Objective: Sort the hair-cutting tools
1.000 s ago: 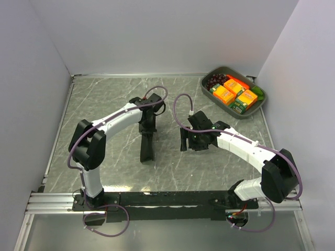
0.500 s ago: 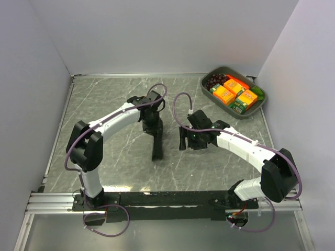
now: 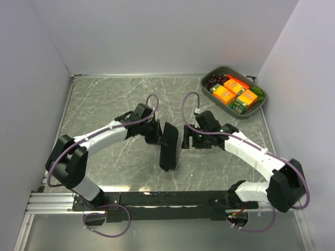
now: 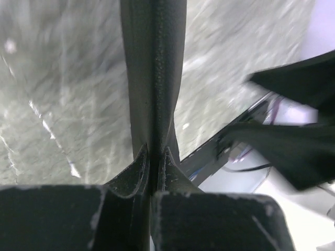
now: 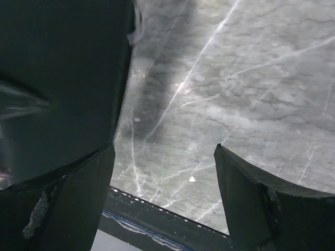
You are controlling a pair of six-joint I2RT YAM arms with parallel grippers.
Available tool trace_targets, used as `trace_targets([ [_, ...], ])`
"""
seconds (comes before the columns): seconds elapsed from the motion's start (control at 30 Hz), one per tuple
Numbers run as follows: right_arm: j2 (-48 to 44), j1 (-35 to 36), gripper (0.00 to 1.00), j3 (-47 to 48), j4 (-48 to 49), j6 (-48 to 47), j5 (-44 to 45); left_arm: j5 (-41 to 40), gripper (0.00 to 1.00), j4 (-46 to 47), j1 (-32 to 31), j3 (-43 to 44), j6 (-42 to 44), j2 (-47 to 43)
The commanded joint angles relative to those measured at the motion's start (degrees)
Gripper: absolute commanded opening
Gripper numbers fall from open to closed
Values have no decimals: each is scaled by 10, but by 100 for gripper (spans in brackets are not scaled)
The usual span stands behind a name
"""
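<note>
No scissors or hair clips show in any view. My left gripper (image 3: pixel 157 134) is shut on the top edge of the flat black zip case (image 3: pixel 168 147), which hangs above the table mid-front. In the left wrist view the case (image 4: pixel 154 73) is seen edge-on, pinched between my fingers (image 4: pixel 140 168). My right gripper (image 3: pixel 187 140) is open and empty just to the right of the case, apart from it. In the right wrist view the gripper (image 5: pixel 165 193) is wide open over bare marble, and the case (image 5: pixel 63 78) fills the left side.
A grey bin (image 3: pixel 257 107) with orange and green packets and dark grapes stands at the back right. The black rail (image 3: pixel 167 198) runs along the table's near edge. Grey walls close in the left, back and right sides.
My left arm has swung the black case to the right and forward, close to the right gripper. The right gripper has shifted slightly and stays open.
</note>
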Motion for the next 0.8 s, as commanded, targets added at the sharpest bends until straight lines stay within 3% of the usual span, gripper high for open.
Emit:
trace_targets([
  [0.0,-52,-42,86,-52,76,16,-55,77,1,164,4,-113,-15,-11],
  [0.3,-40,-50,86,-114,191,53,-163,74,1,263,6,-180,-2,39],
  [0.43,-46,-56,86,-142,257,73,-196,134,1,375,22,-230,-45,14],
  [0.77,-157,-85,89,-143,234,48,-186,258,1,475,71,-243,-96,-86],
])
